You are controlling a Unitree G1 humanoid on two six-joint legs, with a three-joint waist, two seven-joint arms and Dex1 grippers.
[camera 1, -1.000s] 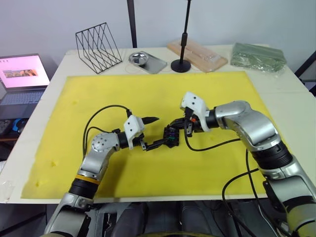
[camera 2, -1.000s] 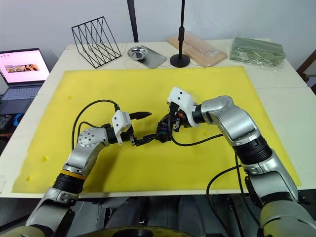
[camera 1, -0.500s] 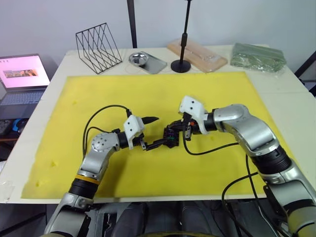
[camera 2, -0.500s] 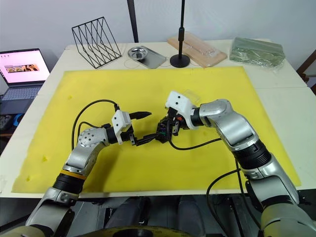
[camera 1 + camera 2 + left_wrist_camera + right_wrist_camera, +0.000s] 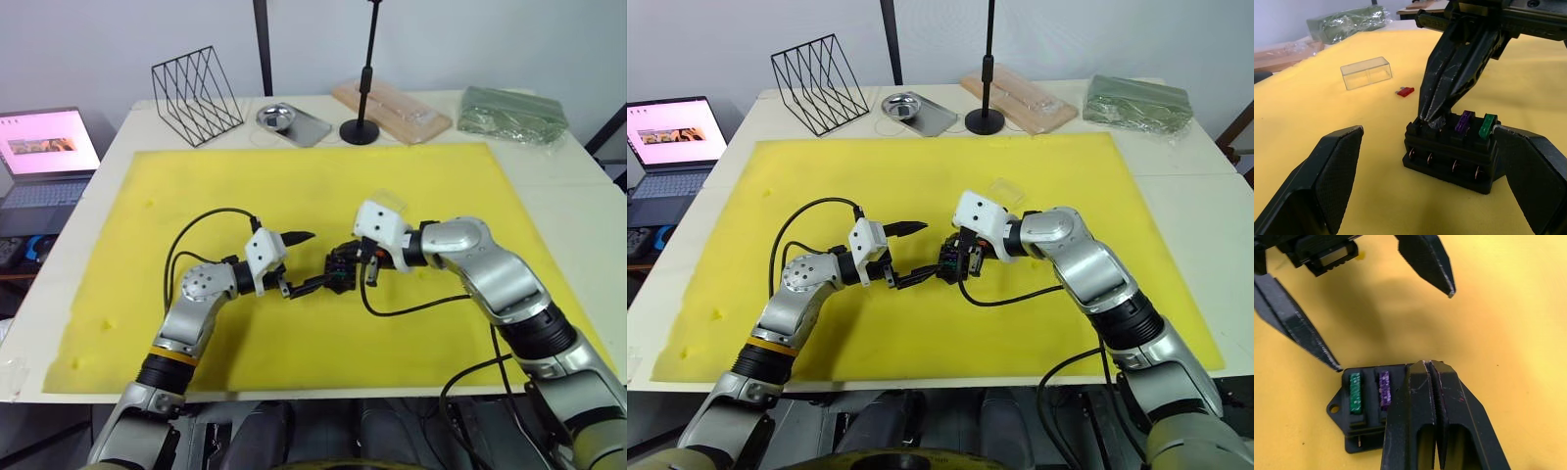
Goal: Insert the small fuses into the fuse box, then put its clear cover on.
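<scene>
First, brace the fuse box [image 5: 1449, 152] near the middle of the yellow mat [image 5: 1312, 112] with the left gripper [image 5: 315, 258] spread wide, one finger to either side and one tip at the box's corner. Press straight down with the right gripper [image 5: 1431, 117], pinched together on what looks like a grey fuse [image 5: 1437, 122] at the third slot, beside the seated purple fuse [image 5: 1464, 121] and green fuse [image 5: 1488, 126]. Align the blades with the slot before loading; avoid tilt, given the probable risk of jammed blades or a tipped box. Confirm seating level with the two neighbours, then release. Next, collect the red fuse [image 5: 1405, 91], lying flat on the mat just beyond the box toward the far edge. Lastly, fetch the clear cover [image 5: 1366, 72], resting further toward the same edge, and fit squarely over all four fuses.
</scene>
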